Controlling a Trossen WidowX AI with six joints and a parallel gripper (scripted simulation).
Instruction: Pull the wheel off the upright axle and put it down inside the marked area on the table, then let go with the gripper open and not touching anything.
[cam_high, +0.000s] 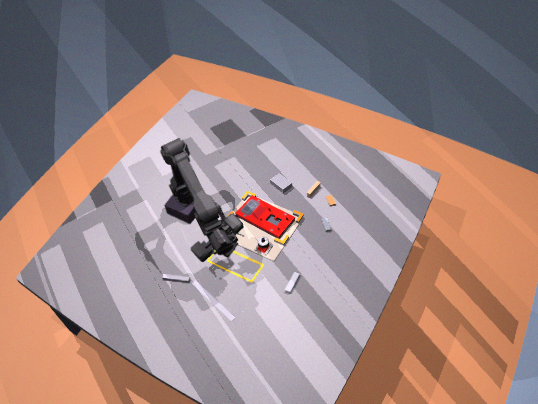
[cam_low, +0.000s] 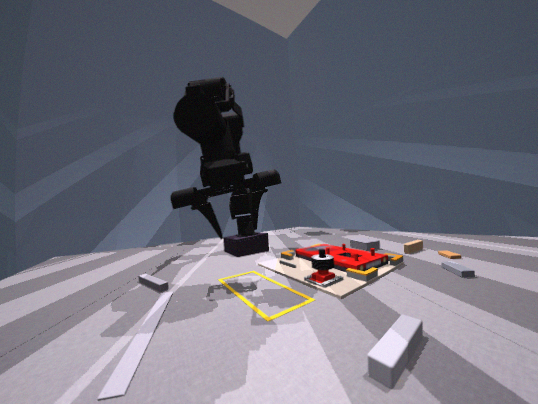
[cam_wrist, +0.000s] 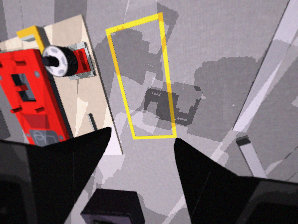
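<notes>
while the wheel (cam_low: 322, 262) (cam_wrist: 61, 61) sits on its axle, the claw (cam_low: 241, 232) (cam_wrist: 143, 137) hangs fairly wide open, holding nothing.

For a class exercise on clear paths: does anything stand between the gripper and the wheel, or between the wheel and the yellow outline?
Nothing visible stands between the gripper and the wheel, or between the wheel and the yellow outline; the wheel must first clear its axle.

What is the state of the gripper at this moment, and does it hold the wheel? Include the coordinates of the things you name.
Gripper (cam_high: 217, 252) (cam_low: 239, 233) (cam_wrist: 143, 137): open, holding nothing; the wheel (cam_low: 322, 262) (cam_wrist: 59, 60) is on its axle.
</notes>
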